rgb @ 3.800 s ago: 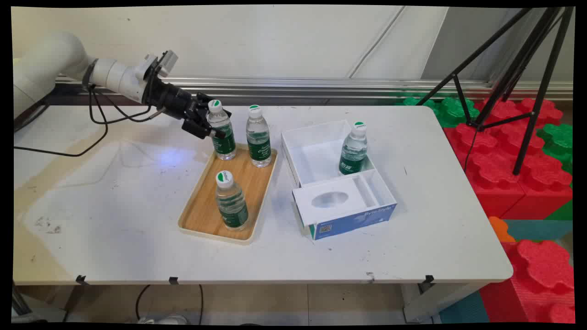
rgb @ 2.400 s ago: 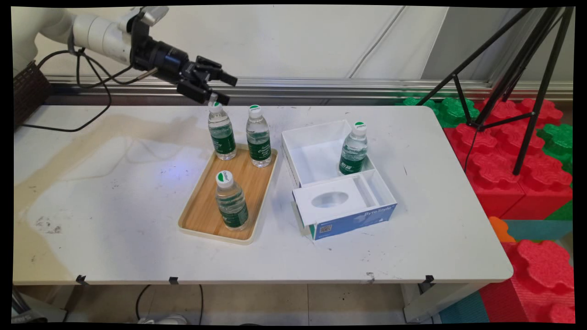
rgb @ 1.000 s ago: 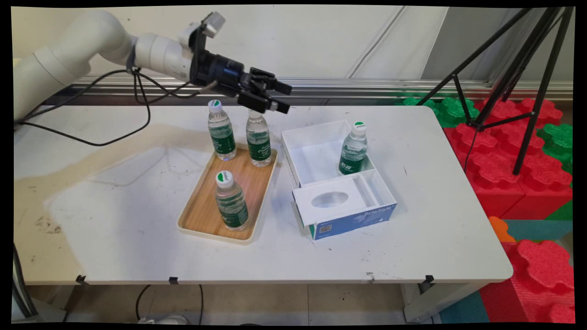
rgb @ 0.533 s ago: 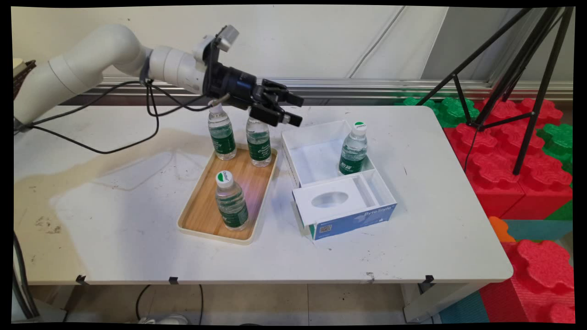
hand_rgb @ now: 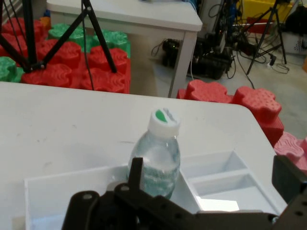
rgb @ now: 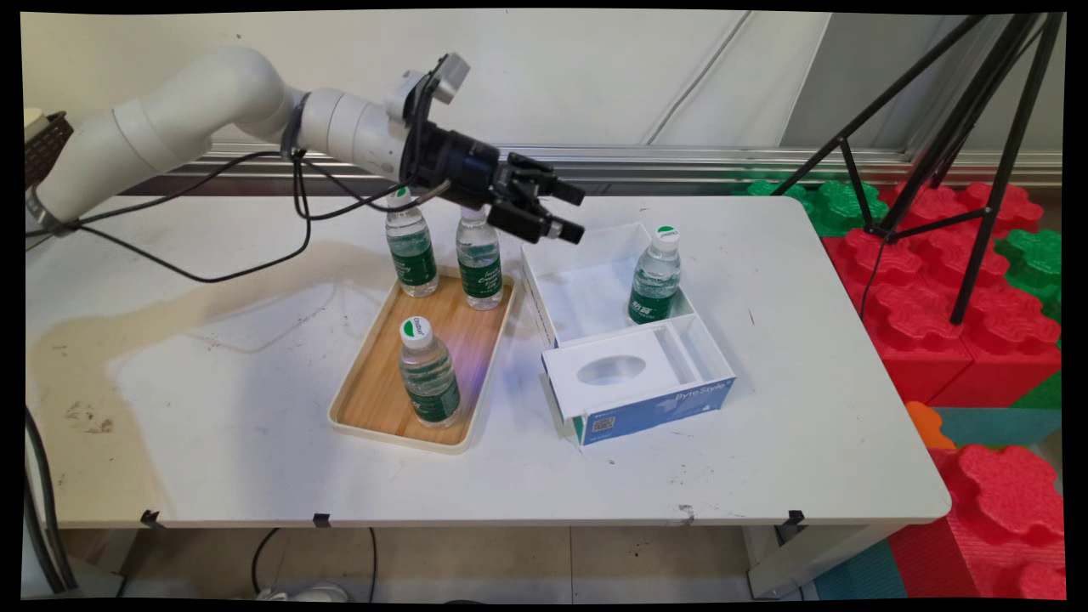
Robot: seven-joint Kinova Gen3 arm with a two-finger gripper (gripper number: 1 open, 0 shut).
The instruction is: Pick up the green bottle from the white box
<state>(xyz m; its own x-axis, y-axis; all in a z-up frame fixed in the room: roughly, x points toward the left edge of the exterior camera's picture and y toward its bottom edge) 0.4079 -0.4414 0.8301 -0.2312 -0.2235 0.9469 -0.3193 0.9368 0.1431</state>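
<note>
Table: white rectangular table (rgb: 212, 408), stained and scuffed on its left half; carries everything listed below
Arm: white jointed robot arm (rgb: 212, 102), reaching in from upper left, black cables hanging beneath
Box: open white cardboard box with a blue front panel (rgb: 595, 297), right of centre; rear part one large open compartment, front part a white insert with an oval cut-out and narrow slots
Tray: shallow oblong tray with a wooden floor and cream rim (rgb: 382, 382), just left of the box, lying diagonally
Claw: black two-finger gripper (rgb: 574, 212), released, fingers spread, nothing between them; raised above the box's rear left corner, aimed right toward the boxed bottle, well apart from it
Boxed bottle: clear plastic water bottle with green label and white-and-green cap (rgb: 655, 276), upright in the rear compartment against its right wall; centred ahead of the fingers (hand_rgb: 136, 167) in the hand view (hand_rgb: 158, 158)
Tray bottles: two like bottles upright at the tray's far end, left one (rgb: 410, 251) and right one (rgb: 479, 263), side by side, tops partly hidden behind the wrist; a third (rgb: 427, 374) upright near the tray's front end
</note>
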